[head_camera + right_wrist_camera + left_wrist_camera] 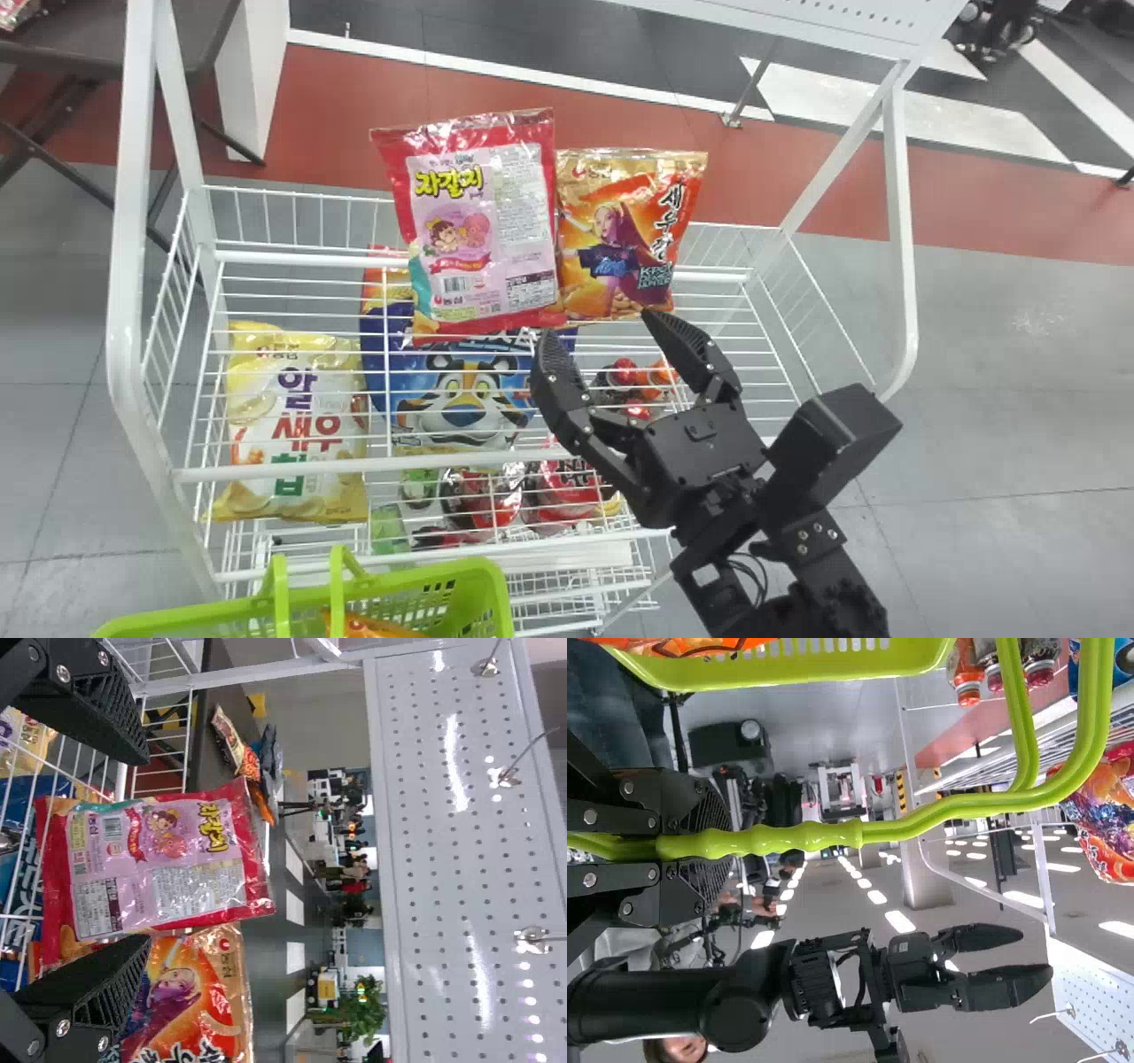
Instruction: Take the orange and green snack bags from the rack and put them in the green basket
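Note:
In the head view, my right gripper (601, 330) stands open at the lower edge of the orange snack bag (625, 235), which is upright on the rack beside a red-and-pink bag. My right gripper (142, 850) in its wrist view has the red-and-pink bag (164, 859) beyond its parted fingers, the orange snack bag (190, 992) alongside. At the head view's bottom left is the green basket (425, 576) with an orange package (372, 627) inside. In the left wrist view, my left gripper (713, 846) is shut on the basket handles (921, 819), near the green basket (797, 671).
The white wire rack (354, 463) also carries a yellow-and-white bag (297, 425), a blue tiger bag (465, 399) and red packs (567, 492). White posts frame both its sides. A perforated panel (469, 859) rises behind it. A dark table (80, 40) stands at the far left.

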Controlling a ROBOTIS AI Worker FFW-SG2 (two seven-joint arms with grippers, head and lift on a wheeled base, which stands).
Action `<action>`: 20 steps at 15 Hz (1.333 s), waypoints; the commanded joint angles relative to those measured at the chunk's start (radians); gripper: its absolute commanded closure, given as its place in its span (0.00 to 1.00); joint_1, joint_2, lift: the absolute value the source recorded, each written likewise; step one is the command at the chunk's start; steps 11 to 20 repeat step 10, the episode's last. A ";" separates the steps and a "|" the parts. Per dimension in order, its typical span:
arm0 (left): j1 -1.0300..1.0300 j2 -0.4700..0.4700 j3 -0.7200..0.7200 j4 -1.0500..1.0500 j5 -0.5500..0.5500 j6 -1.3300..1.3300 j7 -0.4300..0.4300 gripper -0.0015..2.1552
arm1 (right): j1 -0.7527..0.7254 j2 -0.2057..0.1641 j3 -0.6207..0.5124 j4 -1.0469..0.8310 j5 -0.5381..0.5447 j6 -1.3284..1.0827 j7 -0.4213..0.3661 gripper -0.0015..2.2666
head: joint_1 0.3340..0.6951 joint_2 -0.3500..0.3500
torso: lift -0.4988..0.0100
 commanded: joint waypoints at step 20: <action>0.011 0.000 0.009 -0.008 0.003 0.002 -0.006 0.93 | 0.029 -0.011 0.009 -0.009 0.000 -0.027 -0.009 0.05 | 1.00 0.01 | 0.98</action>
